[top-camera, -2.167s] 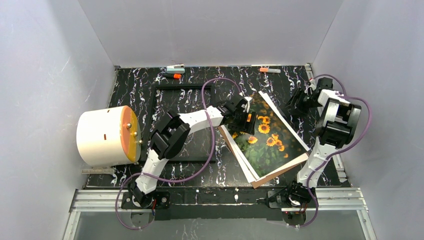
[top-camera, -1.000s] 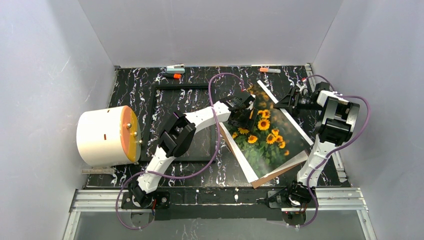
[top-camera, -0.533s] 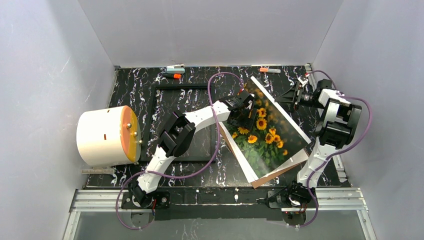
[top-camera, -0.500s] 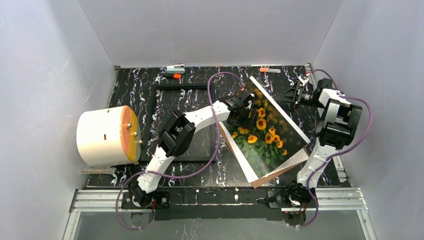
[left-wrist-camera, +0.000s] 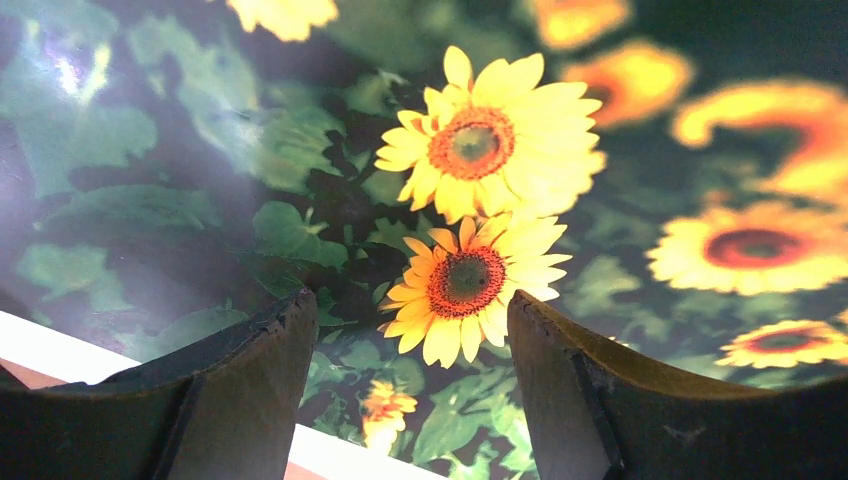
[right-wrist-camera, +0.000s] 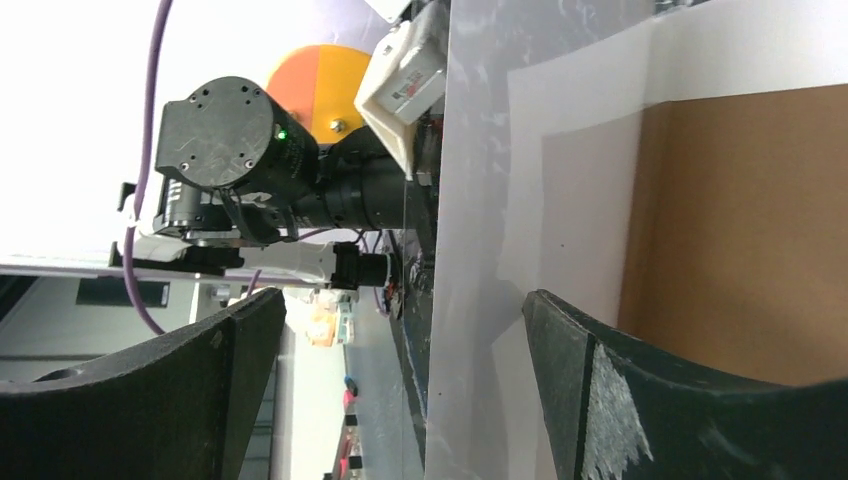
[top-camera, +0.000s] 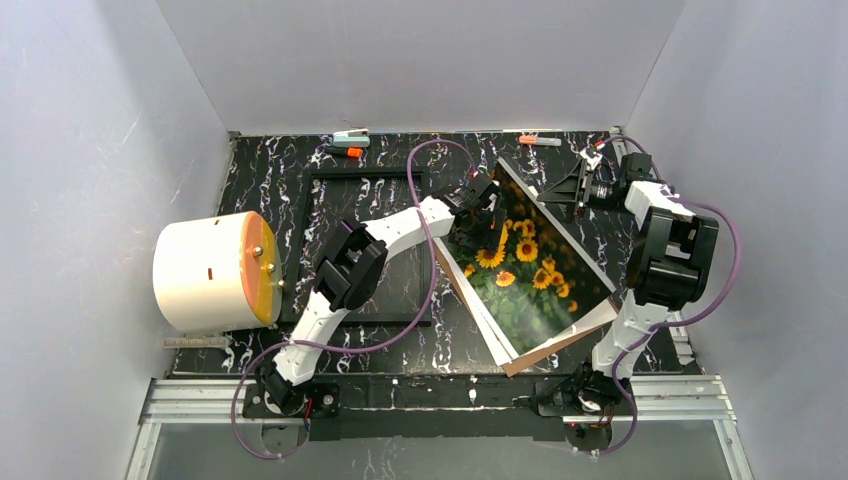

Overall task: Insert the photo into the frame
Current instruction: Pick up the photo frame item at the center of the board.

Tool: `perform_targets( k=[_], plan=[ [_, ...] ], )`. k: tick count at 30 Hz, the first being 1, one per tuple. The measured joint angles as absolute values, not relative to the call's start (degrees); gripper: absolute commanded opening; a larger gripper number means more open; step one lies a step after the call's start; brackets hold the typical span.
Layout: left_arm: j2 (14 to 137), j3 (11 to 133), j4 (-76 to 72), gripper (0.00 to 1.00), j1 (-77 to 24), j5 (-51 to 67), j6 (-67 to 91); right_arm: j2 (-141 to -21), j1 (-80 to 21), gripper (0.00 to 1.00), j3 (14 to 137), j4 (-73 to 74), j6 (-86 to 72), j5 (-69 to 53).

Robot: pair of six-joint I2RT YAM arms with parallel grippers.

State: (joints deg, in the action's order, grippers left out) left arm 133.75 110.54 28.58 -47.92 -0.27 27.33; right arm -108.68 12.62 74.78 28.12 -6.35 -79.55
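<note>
You have two matching arms: the left arm (top-camera: 390, 232) and the right arm (top-camera: 655, 200) are white shells joined by chunky black joint housings (top-camera: 347, 268). A thin purple cable (right-wrist-camera: 156, 50) loops along each. One black cylindrical motor (right-wrist-camera: 225, 140) has a round cap with small screws and a green light. The left gripper (left-wrist-camera: 408, 300) and the right gripper (right-wrist-camera: 402, 295) carry dark curved fingers (left-wrist-camera: 240, 390), and the right pair is scuffed pale.

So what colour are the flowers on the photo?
The photo shows orange-yellow sunflowers on dark green leaves; clearest in the left wrist view.
</note>
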Motion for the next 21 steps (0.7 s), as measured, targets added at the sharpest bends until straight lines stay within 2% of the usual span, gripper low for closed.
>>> perform_targets(
  k=[1,7,11,14,18,21],
  plan=[
    [133.75,110.54,28.56,0.69,-47.81,-0.25,27.49,-108.68,12.64,0.92,74.78,27.9,-6.9,-78.74],
    [133.75,110.34,28.25,0.69,-47.44,-0.23,27.83,-108.75,13.13,0.59,75.53,27.59,-8.99,-73.6],
    [133.67,110.08,27.88,0.69,-47.33,-0.23,28.12,-108.75,13.1,0.46,75.44,25.65,-11.79,-71.46],
    [133.53,109.84,27.59,0.69,-47.31,-0.23,28.16,-108.57,13.13,0.46,74.65,22.44,-14.76,-69.71],
    [133.43,109.58,27.31,0.69,-47.27,-0.19,28.18,-107.7,13.1,0.56,73.12,18.06,-19.68,-68.18],
    [133.43,109.54,27.22,0.68,-47.2,-0.08,28.34,-106.74,13.13,0.56,71.77,14.09,-24.27,-67.42]
  ],
)
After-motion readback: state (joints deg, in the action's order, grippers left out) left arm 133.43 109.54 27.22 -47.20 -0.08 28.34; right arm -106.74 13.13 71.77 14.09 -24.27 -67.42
